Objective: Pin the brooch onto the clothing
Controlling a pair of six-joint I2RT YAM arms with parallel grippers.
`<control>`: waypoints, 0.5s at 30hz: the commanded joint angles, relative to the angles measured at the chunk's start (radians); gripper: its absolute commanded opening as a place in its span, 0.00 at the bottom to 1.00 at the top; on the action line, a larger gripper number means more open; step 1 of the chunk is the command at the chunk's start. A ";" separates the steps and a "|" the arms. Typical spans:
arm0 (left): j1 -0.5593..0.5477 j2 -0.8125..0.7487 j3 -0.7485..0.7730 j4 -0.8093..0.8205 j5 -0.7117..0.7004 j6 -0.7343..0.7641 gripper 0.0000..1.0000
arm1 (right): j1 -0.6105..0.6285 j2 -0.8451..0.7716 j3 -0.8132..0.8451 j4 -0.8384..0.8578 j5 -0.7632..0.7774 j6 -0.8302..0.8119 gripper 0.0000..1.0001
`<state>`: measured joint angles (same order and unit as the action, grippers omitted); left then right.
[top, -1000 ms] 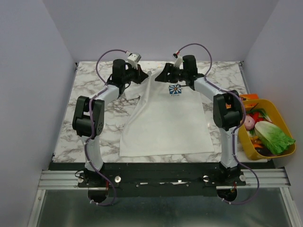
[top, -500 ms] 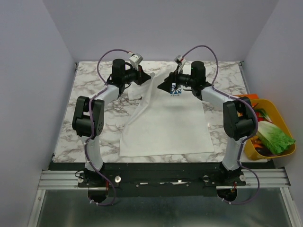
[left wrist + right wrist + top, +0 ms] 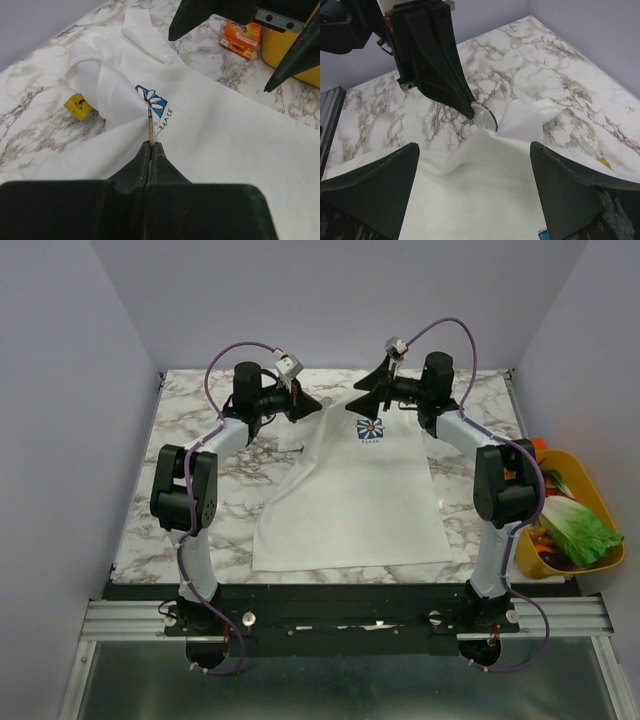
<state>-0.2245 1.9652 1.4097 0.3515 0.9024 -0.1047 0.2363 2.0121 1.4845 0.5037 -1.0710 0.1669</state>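
- Two robot arms: the left arm point(image 3: 188, 490) and the right arm point(image 3: 500, 490)
- Two grippers, one on each arm: the left gripper point(image 3: 151, 146) and the right gripper point(image 3: 474, 150)
- Two fingers point(image 3: 370, 185) on each gripper, so four in all
- Two purple cables point(image 3: 215, 370), one looping over each arm
- One white T-shirt point(image 3: 350, 500)
- One blue-and-white flower print point(image 3: 370, 428) on the shirt
- One little yellow label point(image 3: 77, 106)
- One small round brooch point(image 3: 485, 118)
- One marble table point(image 3: 185, 405)
- One yellow tub point(image 3: 540, 565) at the side
- One big green cabbage point(image 3: 578, 525) in the tub; the other food in it is too jumbled to count
- One orange box point(image 3: 241, 40)
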 commanded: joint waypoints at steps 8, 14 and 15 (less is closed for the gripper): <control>0.008 -0.077 0.026 0.012 0.223 0.027 0.00 | 0.011 0.073 0.069 0.055 -0.168 0.052 1.00; 0.008 -0.080 0.034 0.072 0.306 -0.041 0.00 | 0.020 0.082 0.080 0.073 -0.179 0.080 0.99; 0.008 -0.080 0.032 0.079 0.317 -0.052 0.00 | 0.023 0.085 0.085 0.075 -0.181 0.091 0.99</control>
<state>-0.2226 1.9316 1.4132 0.3664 1.1118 -0.1043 0.2481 2.0705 1.5318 0.5297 -1.2022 0.2230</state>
